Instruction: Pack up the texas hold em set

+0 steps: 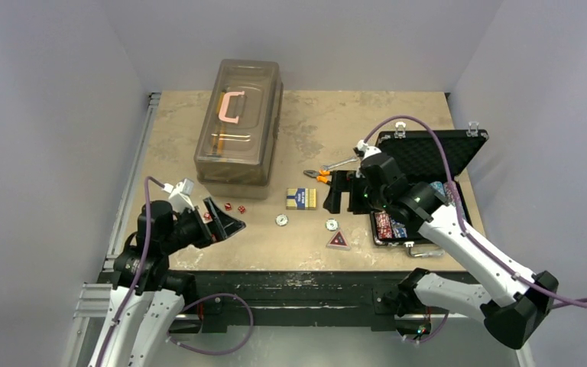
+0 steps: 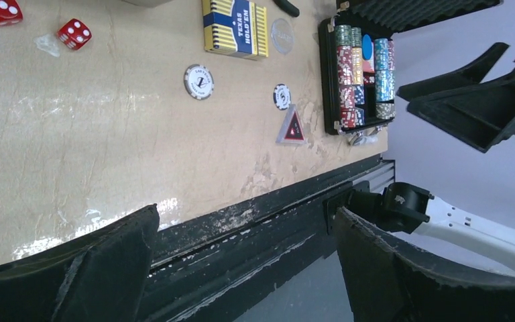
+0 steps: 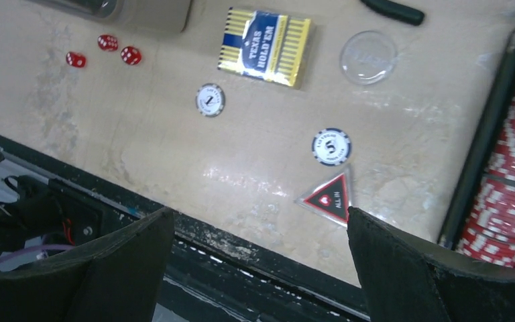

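Two end effectors hang above the surface (image 1: 313, 122), each with its fingers spread wide and nothing held between them. The left end effector (image 1: 225, 218) sits over the near left corner, and in its wrist view the dark fingers (image 2: 80, 268) frame the surface's front edge. Just beside it lie three small red dice (image 1: 234, 207), one close to the fingers and two together a little farther in.

The right end effector (image 1: 342, 191) hovers right of centre, between the card box (image 1: 301, 199) and the case (image 1: 428, 153). The orange-handled pliers (image 1: 322, 175) lie just behind it.

The blue and yellow card box lies flat near the middle of the surface. A clear round disc (image 3: 367, 57) rests between it and the case. Nearer the front edge are two round buttons (image 1: 281, 220), set apart from each other, and the red triangle token (image 1: 338, 241) lies just beside the right-hand one.

The black case stands at the right edge with its foam-lined lid raised. The poker chips (image 1: 388, 225) sit in rows on edge inside its tray. A translucent brown box (image 1: 238, 122) with a pink handle stands at the far left, well apart from the case.
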`<state>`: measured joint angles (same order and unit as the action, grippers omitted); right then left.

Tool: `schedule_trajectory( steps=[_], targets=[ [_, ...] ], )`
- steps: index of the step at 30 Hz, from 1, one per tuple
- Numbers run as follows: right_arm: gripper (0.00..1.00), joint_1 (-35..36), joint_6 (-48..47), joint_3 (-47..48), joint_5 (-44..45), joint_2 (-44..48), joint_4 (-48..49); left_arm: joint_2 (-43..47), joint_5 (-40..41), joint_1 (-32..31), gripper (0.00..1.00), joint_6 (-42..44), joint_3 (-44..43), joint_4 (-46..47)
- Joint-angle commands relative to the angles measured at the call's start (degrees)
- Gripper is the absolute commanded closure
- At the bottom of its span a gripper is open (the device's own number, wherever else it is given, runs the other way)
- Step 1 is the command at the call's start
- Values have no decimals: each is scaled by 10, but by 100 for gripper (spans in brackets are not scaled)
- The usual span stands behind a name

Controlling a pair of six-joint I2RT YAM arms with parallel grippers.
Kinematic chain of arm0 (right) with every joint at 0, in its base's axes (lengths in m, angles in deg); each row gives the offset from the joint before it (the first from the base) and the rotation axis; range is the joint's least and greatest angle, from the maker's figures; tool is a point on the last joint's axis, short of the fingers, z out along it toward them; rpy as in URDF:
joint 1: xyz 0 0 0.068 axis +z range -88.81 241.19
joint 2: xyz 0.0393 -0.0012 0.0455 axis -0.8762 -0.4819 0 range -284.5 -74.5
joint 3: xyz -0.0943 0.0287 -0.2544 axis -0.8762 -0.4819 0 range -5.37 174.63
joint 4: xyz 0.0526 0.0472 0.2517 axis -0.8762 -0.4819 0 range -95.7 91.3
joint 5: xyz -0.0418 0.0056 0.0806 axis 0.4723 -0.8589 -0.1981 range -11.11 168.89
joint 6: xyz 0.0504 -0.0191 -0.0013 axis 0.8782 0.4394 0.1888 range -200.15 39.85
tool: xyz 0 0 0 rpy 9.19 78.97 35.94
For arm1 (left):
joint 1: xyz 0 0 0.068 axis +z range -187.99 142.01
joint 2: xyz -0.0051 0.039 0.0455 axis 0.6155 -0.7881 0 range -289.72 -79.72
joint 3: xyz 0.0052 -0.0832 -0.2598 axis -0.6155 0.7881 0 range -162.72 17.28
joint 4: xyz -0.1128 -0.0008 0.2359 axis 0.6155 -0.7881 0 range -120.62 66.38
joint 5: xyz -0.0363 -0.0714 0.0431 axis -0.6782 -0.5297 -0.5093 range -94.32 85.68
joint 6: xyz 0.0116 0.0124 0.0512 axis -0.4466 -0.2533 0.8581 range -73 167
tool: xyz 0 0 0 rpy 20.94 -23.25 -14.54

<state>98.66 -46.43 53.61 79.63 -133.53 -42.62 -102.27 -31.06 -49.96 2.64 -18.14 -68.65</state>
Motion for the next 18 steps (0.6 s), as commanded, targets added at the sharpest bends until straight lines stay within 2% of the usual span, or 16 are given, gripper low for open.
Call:
schedule_trajectory(
  steps=[1, 7, 11, 18],
  targets=[
    [1, 51, 22, -34, 6, -21, 116, -12, -16, 2, 2, -5, -8, 39],
    [1, 121, 41, -43, 74, -96, 176, -33, 10, 2, 2, 35, -38, 20],
    [1, 129, 39, -28, 91, -160, 199, -35, 22, 2, 2, 50, -53, 10],
    [1, 129, 46, 30, 177, -279, 205, -39, 25, 2, 1, 58, -84, 9]
  ],
)
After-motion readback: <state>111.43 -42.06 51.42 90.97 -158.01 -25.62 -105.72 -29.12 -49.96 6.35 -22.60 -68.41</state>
